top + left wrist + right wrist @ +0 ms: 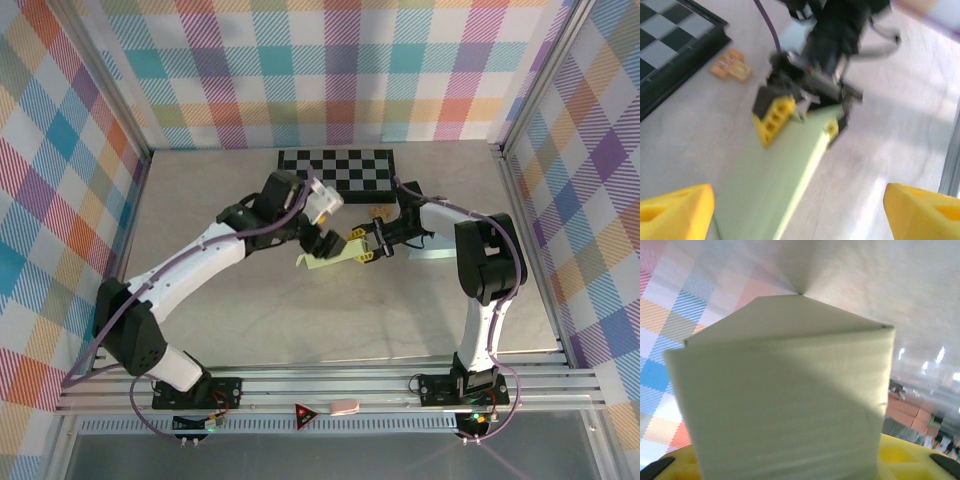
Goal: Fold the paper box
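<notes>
The paper box (pixel 328 260) is a pale green folded sheet lifted off the table centre. My right gripper (pixel 363 250) is shut on its right end. In the left wrist view the right gripper (pixel 804 121) pinches the box (pixel 775 185) between its yellow fingers (pixel 774 116). In the right wrist view the box (pixel 785 400) stands close in front, with a yellow finger (pixel 905 457) beside it. My left gripper (pixel 323 242) hovers at the box's left part, open. Its yellow fingertips (pixel 675 210) stand wide apart, the box lying below the left gripper (pixel 800 210) untouched.
A black and white chessboard (pixel 337 170) lies at the back of the table, and it also appears as the chessboard (pixel 665 45) in the left wrist view. Small orange tiles (pixel 378 212) lie near it. A pale blue sheet (pixel 436 254) rests right of the right gripper. Plaid walls enclose the table.
</notes>
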`<state>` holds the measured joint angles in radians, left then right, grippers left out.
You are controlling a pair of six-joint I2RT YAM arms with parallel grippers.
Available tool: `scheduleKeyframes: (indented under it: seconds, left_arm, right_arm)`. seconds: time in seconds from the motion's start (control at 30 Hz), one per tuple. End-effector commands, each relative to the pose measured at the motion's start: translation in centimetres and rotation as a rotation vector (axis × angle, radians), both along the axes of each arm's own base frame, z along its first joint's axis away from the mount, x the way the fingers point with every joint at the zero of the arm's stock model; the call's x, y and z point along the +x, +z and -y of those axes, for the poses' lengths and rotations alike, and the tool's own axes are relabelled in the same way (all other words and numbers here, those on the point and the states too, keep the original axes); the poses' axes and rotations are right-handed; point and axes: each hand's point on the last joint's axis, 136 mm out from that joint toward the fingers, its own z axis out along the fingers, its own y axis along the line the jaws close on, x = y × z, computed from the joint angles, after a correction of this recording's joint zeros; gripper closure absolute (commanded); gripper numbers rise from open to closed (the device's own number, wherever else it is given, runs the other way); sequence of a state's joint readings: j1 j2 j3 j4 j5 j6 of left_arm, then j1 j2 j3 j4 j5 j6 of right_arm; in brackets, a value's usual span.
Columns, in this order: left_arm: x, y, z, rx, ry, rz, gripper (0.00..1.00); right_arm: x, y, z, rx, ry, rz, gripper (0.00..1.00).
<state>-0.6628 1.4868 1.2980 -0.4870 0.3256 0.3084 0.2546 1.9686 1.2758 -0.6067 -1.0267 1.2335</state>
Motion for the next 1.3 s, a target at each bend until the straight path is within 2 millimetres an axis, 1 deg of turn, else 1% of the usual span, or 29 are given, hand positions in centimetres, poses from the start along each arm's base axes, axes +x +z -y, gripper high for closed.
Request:
scheduleKeyframes:
  seconds: [0.0, 0.07, 0.13, 0.27, 0.43, 0.53, 0.67, 0.77, 0.9, 0.97, 1.07, 1.17, 1.27]
  left_arm:
    - [-2.5, -1.9, -3.0, 0.209, -0.168, 0.151, 0.02]
    - [-2.9, -3.0, -3.2, 0.265, -0.196, 0.154, 0.01]
    - [-2.7, -3.8, -3.3, 0.306, -0.205, 0.159, 0.00]
    - [-1.0, -5.0, -3.1, 0.354, -0.181, 0.204, 0.00]
    - [-0.4, -7.0, -1.1, 0.355, -0.241, 0.183, 0.00]
    - [-0.1, -7.7, -0.2, 0.358, -0.262, 0.181, 0.00]
    - [0.4, -8.6, 0.6, 0.363, -0.277, 0.169, 0.00]
    - [0.8, -9.6, 1.3, 0.366, -0.283, 0.154, 0.00]
    - [1.5, -10.6, 2.0, 0.358, -0.254, 0.136, 0.00]
    - [1.6, -11.2, 2.3, 0.359, -0.253, 0.120, 0.01]
    - [1.7, -11.6, 2.5, 0.360, -0.246, 0.102, 0.03]
    - [2.0, -11.5, 2.7, 0.355, -0.230, 0.097, 0.06]
    - [2.0, -11.9, 2.7, 0.363, -0.228, 0.072, 0.09]
  right_arm:
    - [-1.8, 0.3, 0.9, -0.014, 0.018, -0.132, 0.53]
    - [-1.9, 0.0, 0.9, -0.011, 0.017, -0.149, 0.53]
    - [-2.0, -0.2, 0.9, -0.014, 0.021, -0.160, 0.53]
    - [-2.0, -0.5, 0.9, -0.015, 0.028, -0.170, 0.53]
    - [-2.0, -1.0, 0.8, -0.013, 0.026, -0.187, 0.53]
    - [-1.9, -1.1, 0.8, -0.011, 0.026, -0.191, 0.53]
    - [-1.8, -1.3, 0.8, -0.012, 0.024, -0.196, 0.53]
    - [-1.7, -1.5, 0.8, -0.015, 0.022, -0.204, 0.53]
    - [-1.6, -1.8, 0.8, -0.017, 0.020, -0.209, 0.53]
    - [-1.5, -2.0, 1.0, -0.022, 0.014, -0.211, 0.53]
    - [-1.2, -2.3, 1.3, -0.032, 0.006, -0.205, 0.50]
    - [-0.9, -2.3, 1.9, -0.044, -0.002, -0.193, 0.44]
    - [-0.6, -2.2, 2.3, -0.050, -0.008, -0.177, 0.40]
